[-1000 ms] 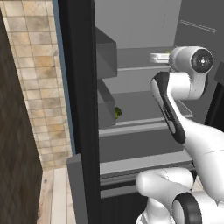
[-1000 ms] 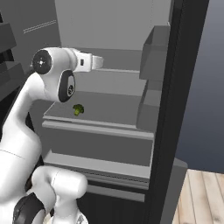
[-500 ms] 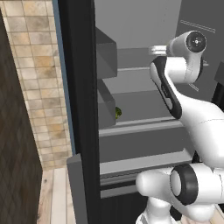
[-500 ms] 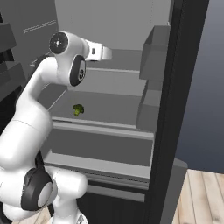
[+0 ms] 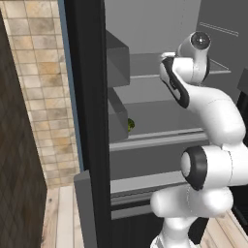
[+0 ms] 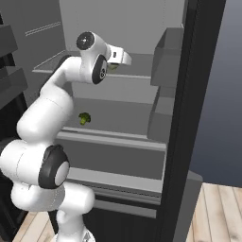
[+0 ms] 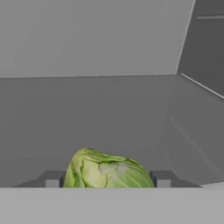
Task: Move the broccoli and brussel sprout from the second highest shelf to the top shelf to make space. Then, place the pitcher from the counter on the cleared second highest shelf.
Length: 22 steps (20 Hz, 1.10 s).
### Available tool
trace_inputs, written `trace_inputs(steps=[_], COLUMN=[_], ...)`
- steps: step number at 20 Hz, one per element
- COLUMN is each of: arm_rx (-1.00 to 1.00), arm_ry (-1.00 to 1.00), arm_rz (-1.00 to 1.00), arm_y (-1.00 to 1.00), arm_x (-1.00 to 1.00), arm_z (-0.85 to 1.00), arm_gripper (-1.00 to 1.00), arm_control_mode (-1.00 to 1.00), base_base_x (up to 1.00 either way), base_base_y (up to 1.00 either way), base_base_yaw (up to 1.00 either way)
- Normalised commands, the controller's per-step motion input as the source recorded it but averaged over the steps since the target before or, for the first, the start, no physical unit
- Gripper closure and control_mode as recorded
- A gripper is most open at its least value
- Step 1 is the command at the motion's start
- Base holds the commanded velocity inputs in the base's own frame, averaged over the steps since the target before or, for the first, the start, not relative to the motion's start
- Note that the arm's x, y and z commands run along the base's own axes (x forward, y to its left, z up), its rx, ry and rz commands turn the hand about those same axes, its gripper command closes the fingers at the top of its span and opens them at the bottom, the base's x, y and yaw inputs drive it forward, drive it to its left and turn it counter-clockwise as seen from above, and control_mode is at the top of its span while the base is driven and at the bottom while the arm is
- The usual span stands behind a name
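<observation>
Between the pincer's (image 7: 107,179) tips sits the clamped brussel sprout (image 7: 107,170); right base view adds the broccoli (image 6: 84,118).

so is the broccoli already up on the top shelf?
No. In the right base view the broccoli still lies on the second highest shelf, below the top shelf where the gripper reaches.

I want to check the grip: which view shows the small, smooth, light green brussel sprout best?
The hand view: the brussel sprout sits large between the gripper fingertips. The right base view gives only a green sliver at the hand.
</observation>
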Motion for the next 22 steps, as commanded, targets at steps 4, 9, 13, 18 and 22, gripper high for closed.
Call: trace_inputs(steps=[4, 9, 13, 18, 22], arm_rx=[0.0, 0.0, 0.0, 0.0, 0.0], arm_ry=[0.06, 0.03, 0.0, 0.0, -0.05], arm_rz=[0.0, 0.0, 0.01, 0.02, 0.0], arm_y=[-0.34, -0.23, -0.02, 0.0, 0.0], arm_x=[0.88, 0.82, 0.75, 0.69, 0.47], arm_z=[0.0, -0.16, -0.45, -0.49, -0.07], arm_gripper=[1.0, 1.0, 1.0, -1.0, -1.0], arm_control_mode=[-1.0, -1.0, -1.0, -1.0, -1.0], base_base_x=[0.0, 0.0, 0.0, 0.0, 0.0], base_base_y=[0.0, 0.0, 0.0, 0.0, 0.0], base_base_yaw=[0.0, 0.0, 0.0, 0.0, 0.0])
